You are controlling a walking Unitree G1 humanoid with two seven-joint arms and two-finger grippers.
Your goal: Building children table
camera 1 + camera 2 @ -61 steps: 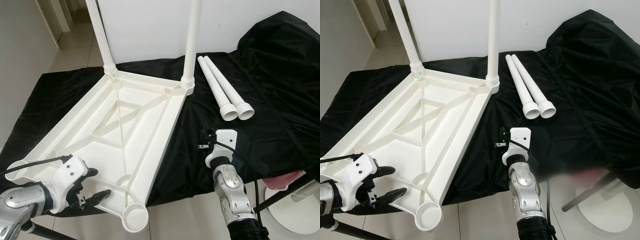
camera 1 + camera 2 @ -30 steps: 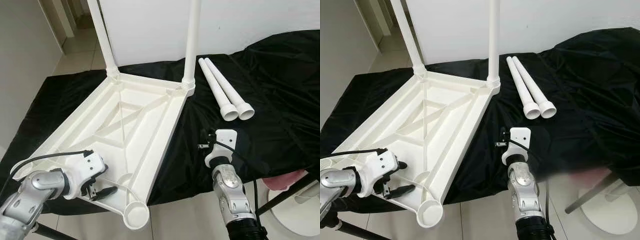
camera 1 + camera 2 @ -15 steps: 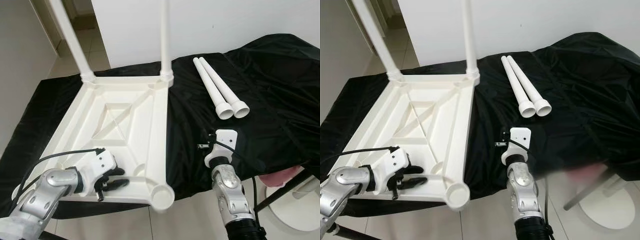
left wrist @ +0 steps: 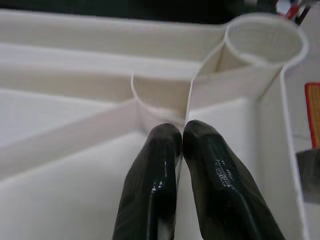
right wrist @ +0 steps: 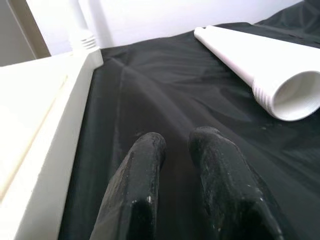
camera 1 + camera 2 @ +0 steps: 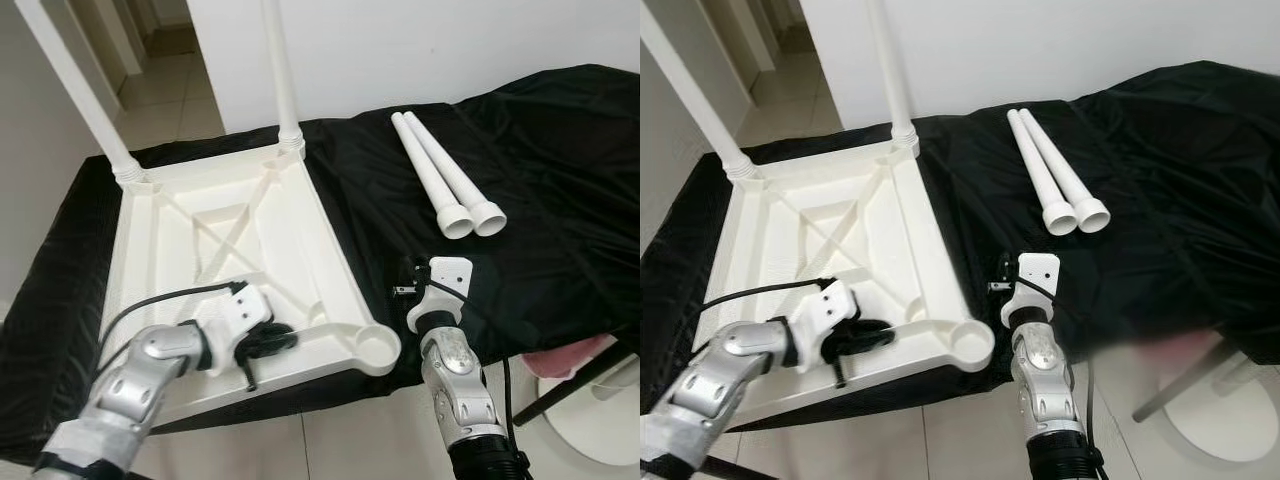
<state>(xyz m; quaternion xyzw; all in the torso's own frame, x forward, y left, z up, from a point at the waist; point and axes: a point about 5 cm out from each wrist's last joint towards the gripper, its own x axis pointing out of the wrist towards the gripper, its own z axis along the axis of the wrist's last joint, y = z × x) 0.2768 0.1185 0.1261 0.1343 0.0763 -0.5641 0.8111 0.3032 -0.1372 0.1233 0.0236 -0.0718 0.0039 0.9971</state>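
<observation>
The white table top (image 6: 160,250) lies upside down on the black cloth (image 6: 560,200). Two white legs stand in its far corner sockets, one (image 6: 75,90) on the left and one (image 6: 278,70) to its right. Its near right corner socket (image 6: 376,349) is empty. My left gripper (image 6: 272,338) is shut on a thin rib of the table top (image 4: 186,107) beside that socket, fingers (image 4: 210,165) pinching it. Two loose white legs (image 6: 445,175) lie side by side to the right. My right gripper (image 5: 177,137) hovers low over the cloth between table top and loose legs, slightly open and holding nothing.
The cloth-covered surface ends close in front of me, with tiled floor (image 6: 330,450) below. A white round base (image 6: 590,420), a dark slanted bar (image 6: 560,385) and something pink (image 6: 570,352) sit at the lower right. A white wall (image 6: 480,40) is behind and a hallway (image 6: 160,40) at the far left.
The table top has swung round on the cloth with my left gripper on its rib, bringing the empty near socket to the right, closer to my right gripper. The right arm has stayed put.
</observation>
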